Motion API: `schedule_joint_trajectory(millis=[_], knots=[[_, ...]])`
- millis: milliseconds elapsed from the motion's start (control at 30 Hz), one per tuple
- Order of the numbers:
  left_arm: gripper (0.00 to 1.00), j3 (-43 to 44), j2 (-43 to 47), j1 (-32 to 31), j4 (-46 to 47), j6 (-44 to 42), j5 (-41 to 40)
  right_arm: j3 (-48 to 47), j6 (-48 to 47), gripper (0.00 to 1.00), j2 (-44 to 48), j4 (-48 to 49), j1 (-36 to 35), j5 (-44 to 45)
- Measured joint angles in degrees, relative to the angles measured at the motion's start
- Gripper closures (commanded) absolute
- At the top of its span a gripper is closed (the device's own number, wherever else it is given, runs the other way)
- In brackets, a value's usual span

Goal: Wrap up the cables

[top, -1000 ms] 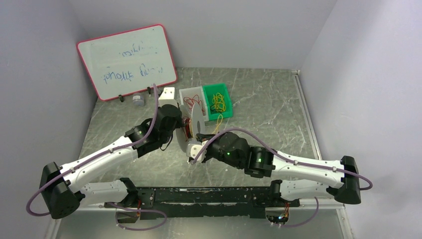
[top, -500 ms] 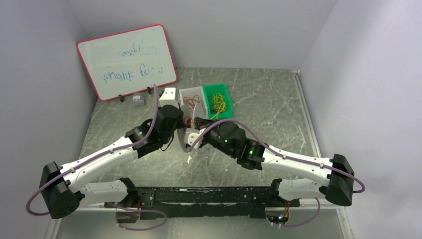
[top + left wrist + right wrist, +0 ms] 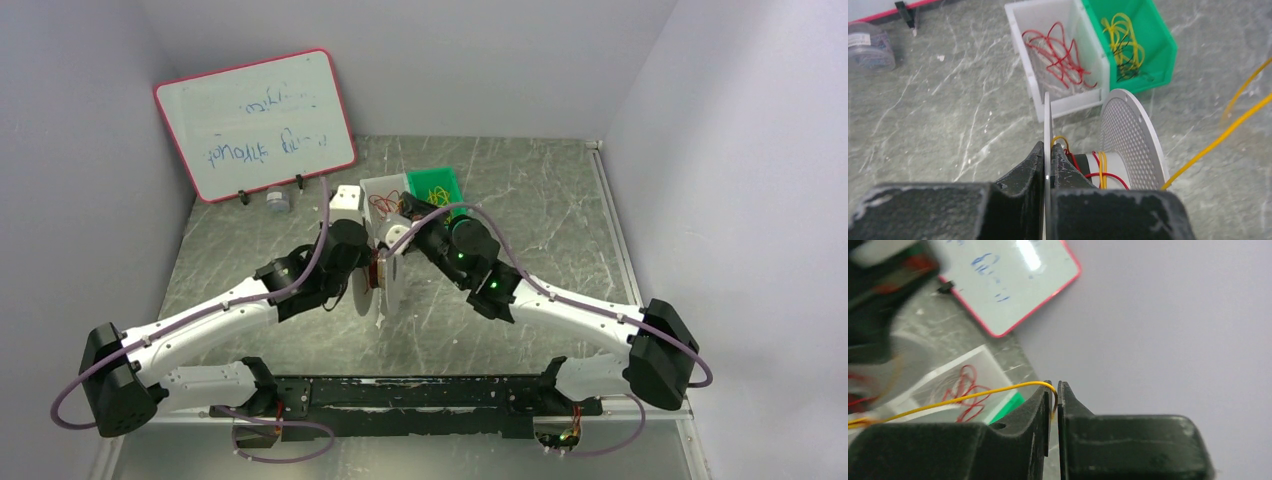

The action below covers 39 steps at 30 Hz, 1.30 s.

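My left gripper (image 3: 1048, 150) is shut on the thin flange of a white spool (image 3: 1048, 115), held on edge above the table (image 3: 382, 282). Red and yellow cables (image 3: 1102, 167) are wound round its hub, beside the perforated flange (image 3: 1130, 132). One yellow cable (image 3: 1228, 134) runs off the hub to the right. My right gripper (image 3: 1054, 390) is shut on that yellow cable (image 3: 973, 398), just behind the spool near the bins (image 3: 400, 232). Loose red cables (image 3: 1060, 55) lie in a white bin, yellow ones (image 3: 1122, 42) in a green bin.
The white bin (image 3: 378, 190) and green bin (image 3: 440, 182) stand side by side behind the spool. A whiteboard (image 3: 255, 125) leans on the back left wall, with a small jar (image 3: 277, 201) before it. Walls enclose the table.
My right gripper has swung with the yellow cable from the near side of the spool to its far side by the bins. My left gripper has barely moved.
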<state>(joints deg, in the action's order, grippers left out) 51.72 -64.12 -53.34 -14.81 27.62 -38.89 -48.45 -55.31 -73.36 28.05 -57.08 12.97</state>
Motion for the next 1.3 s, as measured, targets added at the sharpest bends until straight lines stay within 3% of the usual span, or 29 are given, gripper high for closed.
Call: schedule_joint_trajectory(millis=[233,667,933,1300], knots=[[0.93,-1.3,0.5,-0.8,-5.3,-0.8,-0.3,-0.9,2.2,0.9,-0.1,7.0,3.0,0.6],[0.93,-1.8,8.3,-1.8,-9.1,-1.9,4.5,1.2,11.6,0.9,-0.6,11.4,9.6,-0.3],[0.93,-1.7,12.1,-1.9,-11.4,-3.8,11.8,1.6,19.8,1.0,-1.3,9.9,13.4,-3.0],[0.93,3.1,19.3,-1.9,-16.9,-9.4,20.1,14.9,36.4,1.0,-0.9,10.3,16.2,-6.5]])
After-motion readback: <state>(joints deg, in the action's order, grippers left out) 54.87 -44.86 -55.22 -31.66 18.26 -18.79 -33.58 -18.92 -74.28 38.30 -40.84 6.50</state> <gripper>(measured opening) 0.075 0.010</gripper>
